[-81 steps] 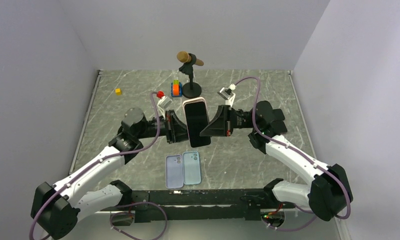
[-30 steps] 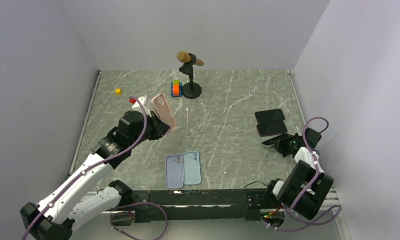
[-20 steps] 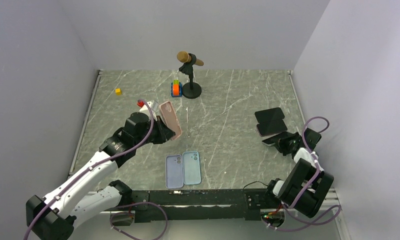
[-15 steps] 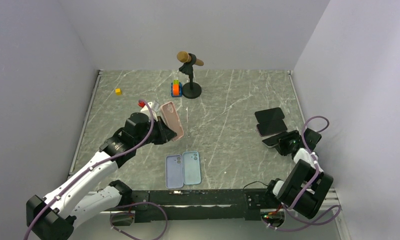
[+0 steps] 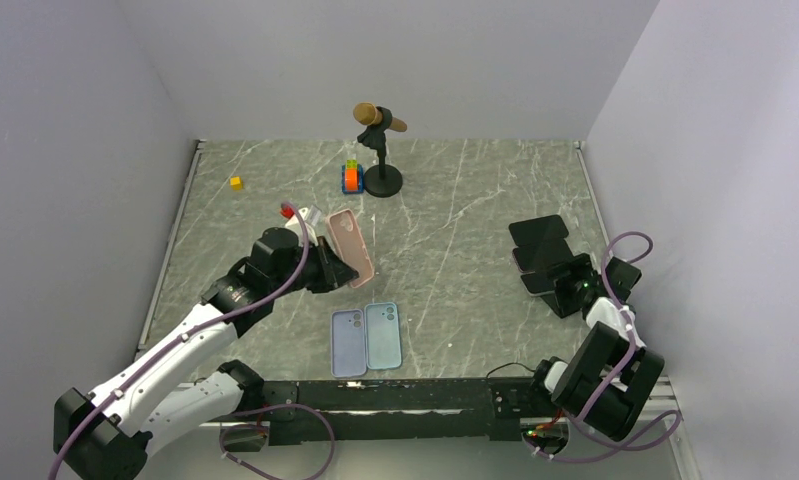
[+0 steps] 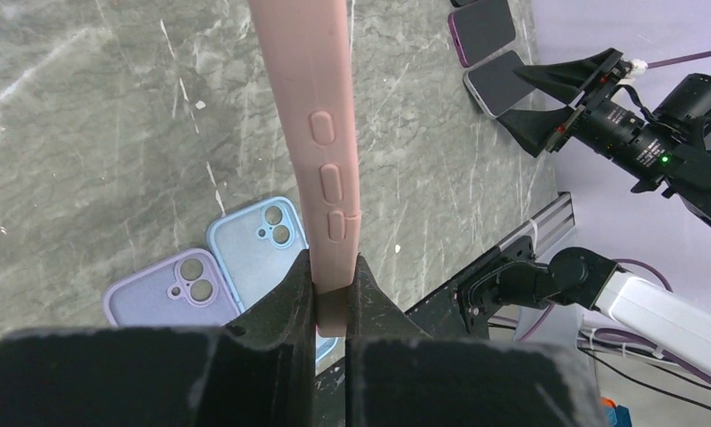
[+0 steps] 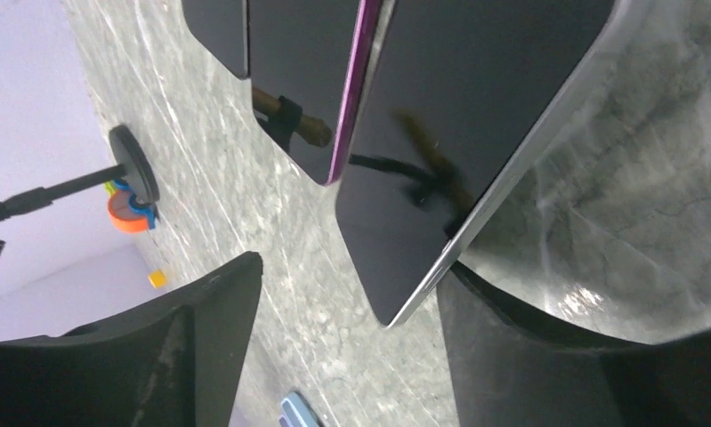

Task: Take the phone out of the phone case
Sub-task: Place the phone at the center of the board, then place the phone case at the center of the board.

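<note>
one pink phone case [image 6: 311, 107] shows three raised buttons [image 6: 334, 178] along its edge.

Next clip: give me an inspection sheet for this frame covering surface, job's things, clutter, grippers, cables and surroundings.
Surface: grey marbled table, no spills seen.
Job's things: pink case lifted off the table; silver-edged phone lying flat beside a purple-edged phone and a dark phone.
Clutter: lilac case, blue case, microphone on a stand, block stack, yellow block.
Grippers: left gripper shut on pink case; right gripper open, fingers astride the silver-edged phone's corner.
Cables: purple cables along both arms, no snag seen.
Surroundings: plain walls, black beam, side rails and loose wires around the table's edges.
</note>
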Action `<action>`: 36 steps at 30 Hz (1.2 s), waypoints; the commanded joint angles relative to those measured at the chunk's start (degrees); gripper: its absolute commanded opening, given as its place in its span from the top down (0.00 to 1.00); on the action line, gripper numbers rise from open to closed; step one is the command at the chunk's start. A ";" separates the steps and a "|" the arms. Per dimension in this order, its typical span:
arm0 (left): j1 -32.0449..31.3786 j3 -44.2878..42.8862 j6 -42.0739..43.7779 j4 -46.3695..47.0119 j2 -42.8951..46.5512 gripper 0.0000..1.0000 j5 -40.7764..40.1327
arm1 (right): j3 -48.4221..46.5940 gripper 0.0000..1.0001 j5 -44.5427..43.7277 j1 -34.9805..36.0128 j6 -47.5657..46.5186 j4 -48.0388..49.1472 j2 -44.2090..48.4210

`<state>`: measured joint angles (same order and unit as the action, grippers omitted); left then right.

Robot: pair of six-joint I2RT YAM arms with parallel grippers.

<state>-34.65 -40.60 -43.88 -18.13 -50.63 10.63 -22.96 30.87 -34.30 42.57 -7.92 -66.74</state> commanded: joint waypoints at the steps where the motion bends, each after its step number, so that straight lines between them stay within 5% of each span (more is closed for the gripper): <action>1: -0.39 -0.98 -0.45 2.80 -0.35 1.00 2.24 | -2.10 0.20 -0.31 0.36 -3.44 -4.51 2.77; 5: -0.82 -2.44 -0.04 2.23 -2.68 1.00 4.84 | -4.07 0.01 -1.46 1.19 -6.53 -9.89 7.45; 11: -5.99 -1.79 -1.73 6.71 -4.12 1.00 3.95 | -7.02 0.00 -1.74 3.72 -7.69 -14.13 15.60; 15: -9.90 -0.64 -4.01 5.69 -5.11 1.00 -0.74 | -11.81 0.00 -6.06 14.87 -8.13 -14.58 16.76; 24: -10.11 1.52 2.83 -14.14 1.22 1.00 -11.53 | -13.63 0.00 -2.97 40.25 -7.50 -4.92 7.70; 31: -10.41 6.27 -4.84 -32.06 10.02 1.00 -21.39 | -13.25 0.00 -3.41 48.61 -6.17 0.76 1.09; 36: -10.98 6.66 -12.78 -38.79 5.32 1.00 -20.15 | -13.92 0.00 -3.09 51.58 -5.74 2.45 -1.13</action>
<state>-45.15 -33.41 -49.32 -48.14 -41.45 -7.27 -36.03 27.40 15.42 36.27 -10.24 -67.11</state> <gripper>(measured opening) 0.119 0.994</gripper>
